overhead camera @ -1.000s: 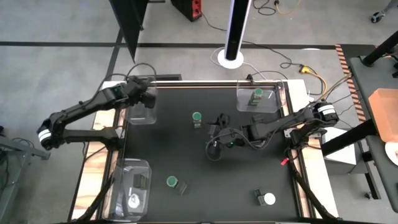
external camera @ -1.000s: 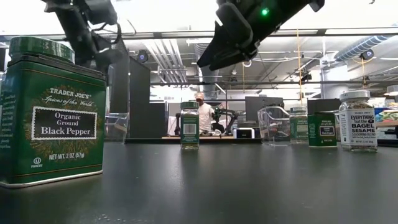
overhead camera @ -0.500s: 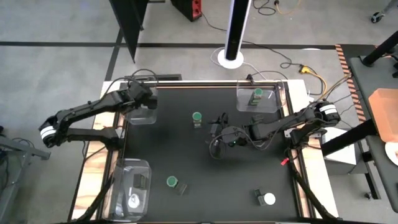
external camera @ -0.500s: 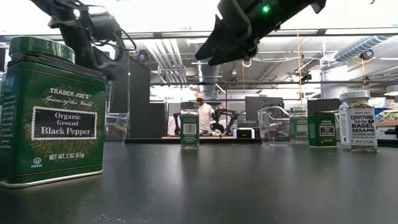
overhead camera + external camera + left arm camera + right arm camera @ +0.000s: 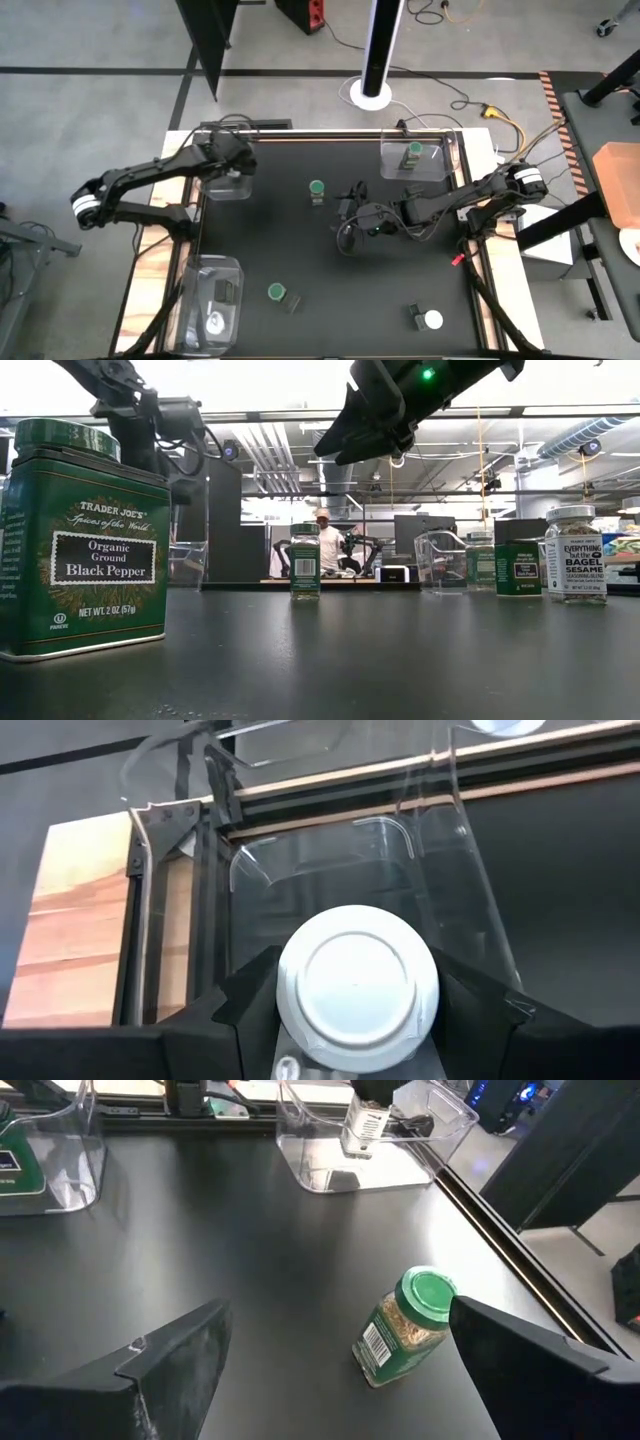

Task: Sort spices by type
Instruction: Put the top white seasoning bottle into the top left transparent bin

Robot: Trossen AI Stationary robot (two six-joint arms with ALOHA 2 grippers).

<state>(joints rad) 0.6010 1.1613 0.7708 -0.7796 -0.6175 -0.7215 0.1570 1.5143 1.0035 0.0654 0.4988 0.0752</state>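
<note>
A spice jar with a white lid [image 5: 357,982] is in my left gripper [image 5: 233,167], which is shut on it above the clear tray [image 5: 226,182] at the table's far left. The right wrist view shows that jar [image 5: 361,1125] hanging over the tray. A green-lidded spice jar [image 5: 317,190] stands upright on its base mid-table. My right gripper [image 5: 345,230] hovers open just right of and nearer than this jar [image 5: 405,1326], above the table, touching nothing. My left gripper pinches the white-lidded jar between its two fingers [image 5: 250,1010], one on each side at the lid end [image 5: 290,1005]. The fingers slant down from above and run along the jar, whose lid faces back toward the wrist. The jar hangs clear above the tray.
A clear tray [image 5: 443,170] at the far right holds a green tin [image 5: 413,153]. Another clear tray [image 5: 200,285] sits at the near left. A green-lidded tin [image 5: 278,293] and a white-lidded jar [image 5: 427,320] stand near the front edge. A black pepper tin [image 5: 85,540] stands close to the low camera.
My left gripper has come down toward the far-left tray with the white-lidded jar, rolling its wrist as it sank. The jar stays in the hold, clear of the tray.
</note>
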